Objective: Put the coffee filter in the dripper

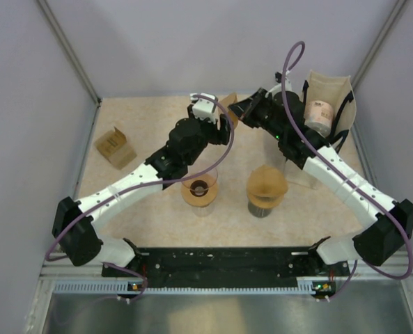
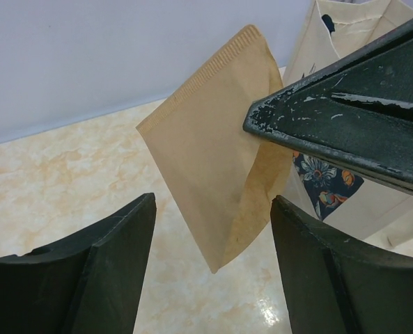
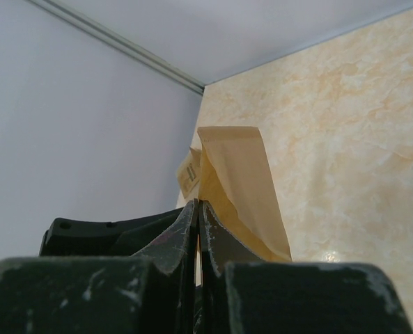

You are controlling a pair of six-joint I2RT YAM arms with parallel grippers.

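My right gripper (image 1: 242, 110) is shut on one edge of a brown paper coffee filter (image 2: 213, 160), holding it up in the air at the back of the table; the filter also shows in the right wrist view (image 3: 244, 188) and in the top view (image 1: 228, 106). My left gripper (image 2: 213, 229) is open, its jaws standing either side of the filter's lower point without touching it. A glass dripper (image 1: 200, 191) with no filter stands at the table's middle. A second dripper (image 1: 266, 191) beside it holds a brown filter.
A cream floral bag (image 1: 329, 104) holding a roll stands at the back right. A small brown carton (image 1: 115, 147) lies at the left. The arms' black base rail (image 1: 220, 264) runs along the near edge.
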